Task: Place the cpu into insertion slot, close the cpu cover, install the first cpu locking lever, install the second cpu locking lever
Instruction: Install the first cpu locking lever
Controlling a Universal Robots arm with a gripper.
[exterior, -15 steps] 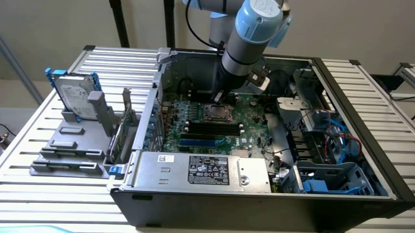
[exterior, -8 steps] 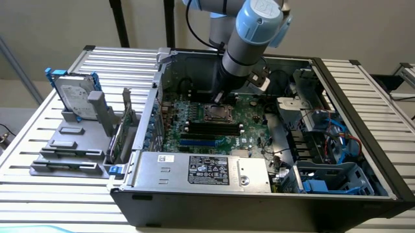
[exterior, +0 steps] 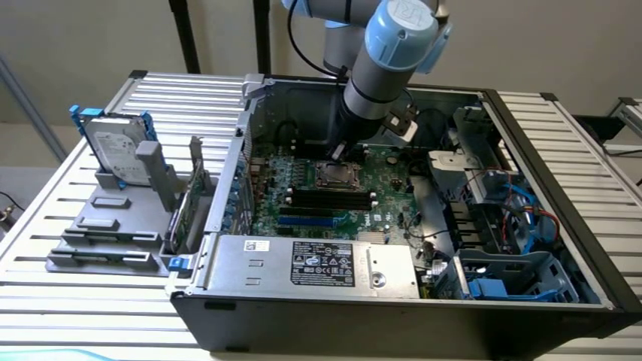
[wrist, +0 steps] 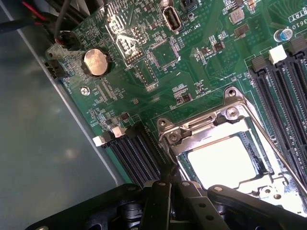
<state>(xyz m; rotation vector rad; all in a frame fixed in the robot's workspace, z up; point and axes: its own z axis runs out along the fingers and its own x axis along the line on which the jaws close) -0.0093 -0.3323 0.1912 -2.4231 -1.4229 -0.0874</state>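
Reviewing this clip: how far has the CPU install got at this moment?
Done: the cpu lies in the insertion slot, and the cpu cover looks lowered around it. In hand: the shut gripper sits at the socket's edge, holding nothing visible. A thin locking lever runs along one side; whether either lever is latched cannot be told, so the lever steps are unconfirmed.

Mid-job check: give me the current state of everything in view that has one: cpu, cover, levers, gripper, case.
cpu: seated in the insertion slot.
cpu cover: down over the socket, framing the chip.
locking lever: lying along one edge of the socket; whether it is hooked cannot be told.
gripper: shut, fingertips at the socket's edge, holding nothing visible.
computer case: side panel off, interior exposed.
hard drive: out of the case, standing in a holder.
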